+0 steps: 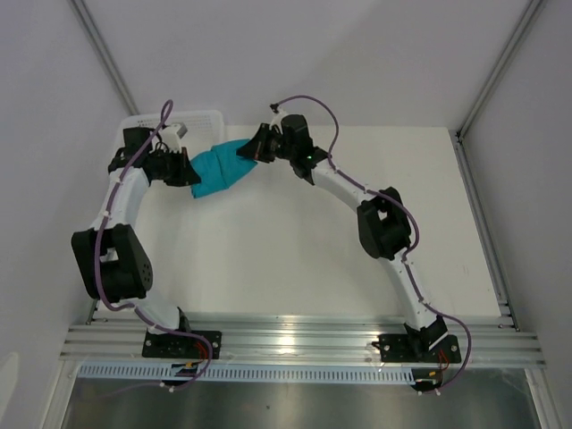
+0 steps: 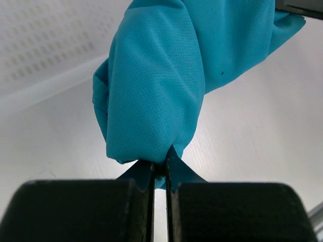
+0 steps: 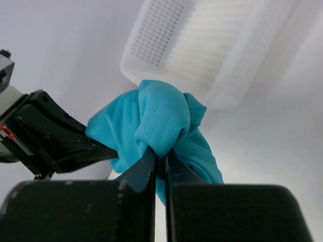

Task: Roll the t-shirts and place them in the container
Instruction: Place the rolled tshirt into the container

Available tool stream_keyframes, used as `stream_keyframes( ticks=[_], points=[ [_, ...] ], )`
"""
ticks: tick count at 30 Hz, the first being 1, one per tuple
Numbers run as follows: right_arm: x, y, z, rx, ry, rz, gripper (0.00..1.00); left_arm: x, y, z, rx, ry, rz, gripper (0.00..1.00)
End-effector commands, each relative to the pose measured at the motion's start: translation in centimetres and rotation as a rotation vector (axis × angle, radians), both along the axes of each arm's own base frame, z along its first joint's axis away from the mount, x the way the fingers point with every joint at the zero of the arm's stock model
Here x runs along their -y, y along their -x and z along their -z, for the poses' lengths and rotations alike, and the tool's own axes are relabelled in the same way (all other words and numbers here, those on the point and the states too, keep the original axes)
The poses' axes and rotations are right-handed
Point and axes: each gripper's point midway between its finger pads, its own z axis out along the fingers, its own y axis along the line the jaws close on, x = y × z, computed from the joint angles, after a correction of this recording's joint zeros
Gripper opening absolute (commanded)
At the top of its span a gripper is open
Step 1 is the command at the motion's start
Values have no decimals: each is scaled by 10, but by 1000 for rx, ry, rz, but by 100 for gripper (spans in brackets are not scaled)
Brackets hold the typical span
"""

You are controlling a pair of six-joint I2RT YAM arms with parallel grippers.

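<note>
Closest to the lens at each wrist are my own black fingers. My left pincer (image 2: 160, 169) is pressed together on a thin fold of the teal t-shirt (image 2: 156, 85), with the cloth bulging out just beyond the tips in a rounded, bunched mass. My right pincer (image 3: 160, 157) is likewise pinching a gathered fold of the same garment, and past that bundle I see my left pincer's dark body gripping the other end.

From above, the t-shirt (image 1: 219, 167) is a crumpled band stretched between my two pincers, the left one (image 1: 189, 172) at its lower left end and the right one (image 1: 248, 152) at its upper right end. It sits over the far left part of the white bench (image 1: 313, 259), just in front of the white mesh basket (image 1: 204, 119). The cloth hangs clear of the bench.
</note>
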Motion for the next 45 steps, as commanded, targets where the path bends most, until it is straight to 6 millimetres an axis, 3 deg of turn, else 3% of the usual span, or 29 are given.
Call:
stream_keyframes(
  ticks=[1, 9, 13, 19, 20, 23, 28, 31, 33, 34, 35, 38, 43, 44, 45],
  points=[
    [-39, -5, -43, 85, -125, 5, 0, -26, -22, -47, 195, -84, -18, 1],
    [-71, -16, -58, 219, -243, 112, 0, -48, -61, -59, 317, -151, -28, 1],
    [-84, -20, -58, 301, -258, 164, 0, -58, -91, -69, 378, -174, -42, 1],
    [-93, -35, -35, 353, -259, 321, 0, -82, -119, -54, 376, -196, -93, 1],
    [-93, -37, -35, 358, -265, 340, 0, -85, -124, -41, 349, -195, -100, 0],
    [-97, -39, -14, 362, -241, 380, 0, -96, -138, -45, 359, -204, -111, 1],
    [-100, -41, 11, 356, -184, 380, 0, -107, -152, -19, 287, -207, -102, 1],
    [-105, -34, 17, 355, -148, 339, 0, -102, -147, -4, 237, -180, -82, 1],
    [-108, -28, 4, 371, -152, 312, 0, -97, -142, 0, 223, -163, -69, 1],
    [-108, -26, 10, 362, -130, 302, 0, -94, -134, 7, 197, -150, -63, 0],
    [-108, -23, -1, 369, -131, 294, 0, -92, -131, 7, 196, -148, -57, 1],
    [-110, -14, -3, 349, -99, 250, 0, -85, -108, 19, 150, -128, -38, 1],
    [-112, 2, 18, 272, -3, 193, 0, -82, -86, 24, 126, -119, -27, 1],
    [-110, 4, 30, 254, 25, 183, 0, -81, -78, 31, 102, -112, -25, 1],
    [-109, 8, 19, 261, 25, 173, 0, -82, -74, 31, 97, -108, -25, 1]
  ],
)
